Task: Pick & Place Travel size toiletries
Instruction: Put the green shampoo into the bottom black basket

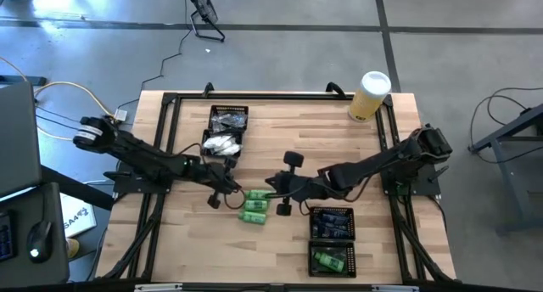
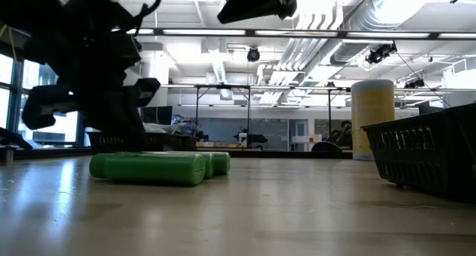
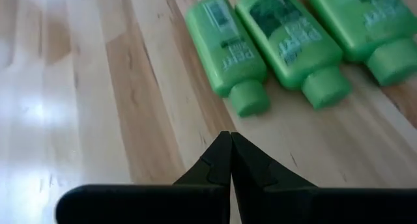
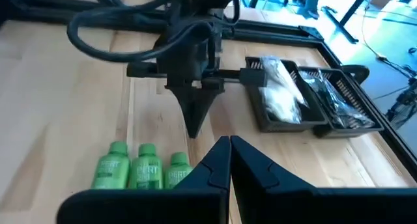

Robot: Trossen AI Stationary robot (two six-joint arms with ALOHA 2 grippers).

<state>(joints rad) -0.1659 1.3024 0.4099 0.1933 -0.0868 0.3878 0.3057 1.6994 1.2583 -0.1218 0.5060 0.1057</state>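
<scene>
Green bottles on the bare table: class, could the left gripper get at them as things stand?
Probably yes. The left gripper, fingers shut, sits just beside the three green bottles with only bare wood between; the right gripper is close on the other side.

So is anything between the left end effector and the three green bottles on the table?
Nothing visible. The left end effector, fingers shut, points at the green bottles across bare wood; the right end effector hovers opposite.

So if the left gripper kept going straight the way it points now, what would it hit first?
Most likely the nearest of the three green bottles, cap toward the shut left gripper; depth is unclear, and it might skim the wooden table first.
</scene>
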